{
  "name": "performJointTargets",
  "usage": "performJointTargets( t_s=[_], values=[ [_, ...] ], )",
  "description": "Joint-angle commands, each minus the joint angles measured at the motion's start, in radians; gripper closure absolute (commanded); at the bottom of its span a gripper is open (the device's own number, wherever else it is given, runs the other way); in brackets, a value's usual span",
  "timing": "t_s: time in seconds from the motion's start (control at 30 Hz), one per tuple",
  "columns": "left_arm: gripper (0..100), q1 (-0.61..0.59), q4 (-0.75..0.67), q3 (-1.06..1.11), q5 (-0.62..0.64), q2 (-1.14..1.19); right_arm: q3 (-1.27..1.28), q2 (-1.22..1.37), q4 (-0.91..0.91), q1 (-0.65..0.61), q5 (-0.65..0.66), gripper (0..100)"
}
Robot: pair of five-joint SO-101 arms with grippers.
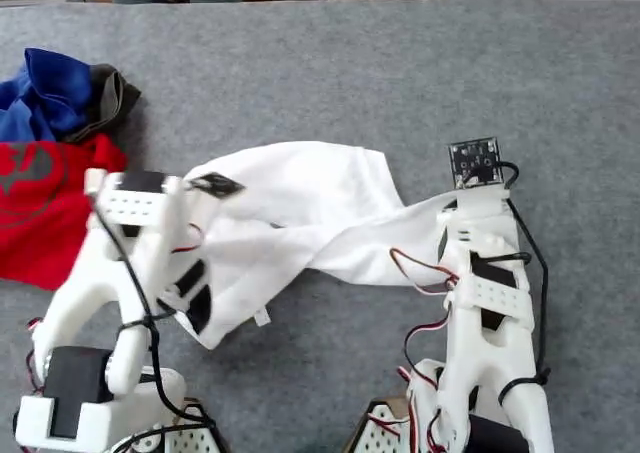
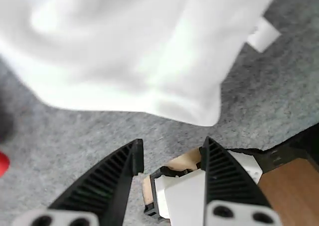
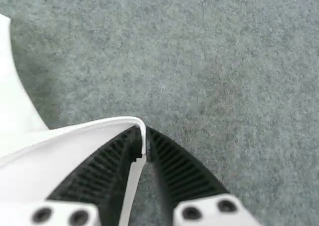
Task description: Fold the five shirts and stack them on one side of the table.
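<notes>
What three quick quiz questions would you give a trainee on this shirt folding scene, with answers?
1. True or false: the right gripper is shut on the white shirt's edge.
2. The left gripper is: A) open, holding nothing; B) shut on the white shirt; C) shut on a towel.
3. What colour is the shirt with a dark emblem lying beside the blue shirt?
Key: 1 true; 2 A; 3 red, the red shirt.
</notes>
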Motion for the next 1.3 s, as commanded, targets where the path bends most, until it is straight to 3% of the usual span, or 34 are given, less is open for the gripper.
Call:
performJointTargets(
  t_s=[0.0, 0.57, 0.83, 1.27],
  values=[
    [79, 0.102, -0.005, 0.015, 0.014, -0.025, -0.004, -0.015, -0.015, 0.015, -0.008, 98.4],
    [79, 0.357, -0.072, 0.087, 0.023, -0.014, -0.005, -0.013, -0.015, 0.012, -0.006, 98.4],
    [79, 0.355, -0.219, 0.174, 0.112, -0.012, -0.005, -0.013, -0.015, 0.014, -0.006, 98.4],
    [79, 0.354, -0.279, 0.231, 0.133, -0.012, -0.004, -0.015, -0.015, 0.014, -0.006, 98.4]
  ],
)
